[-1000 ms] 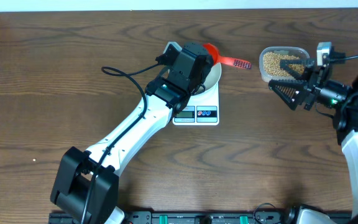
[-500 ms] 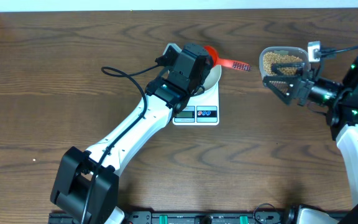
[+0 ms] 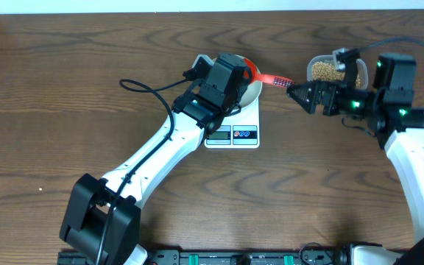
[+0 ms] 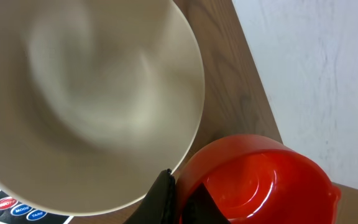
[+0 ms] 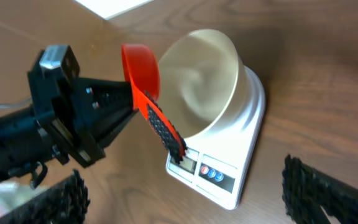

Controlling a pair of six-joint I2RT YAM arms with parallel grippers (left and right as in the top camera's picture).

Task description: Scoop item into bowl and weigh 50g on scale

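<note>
overhead, the task reads as barely begun. the bowl [image 3: 252, 91] sits on the scale [image 3: 234, 135] directly under the left gripper [image 5: 124, 99]. both wrist views show the bowl's inside bare and white, with no beans in it. so placing the bowl appears done, while scooping, pouring and trimming to the target weight are all left. the scale's display is too small to read.

the left gripper is clamped narrow on the red scoop [image 3: 250, 68], gripping about where the cup meets the handle. the cup stands on edge just past its fingertips, beside the bowl's rim. the latticed handle points away from the left gripper toward the right gripper [image 3: 298, 94]. no beans show in the cup.

the right gripper's jaws stand wide with nothing between them, and the handle's tip lies just ahead of them, near but apart. this looks like a handover of the scoop from left to right, not yet made.

the beans [image 3: 326, 71] are all in the clear tub [image 3: 311, 65], which lies just behind the right gripper's fingers, beside its wrist, and well apart from the left gripper. the tub looks partly filled, though the arm hides some of it. judging from this, the right gripper would need to close on the handle, and the left to let go, before any scooping can start.
</note>
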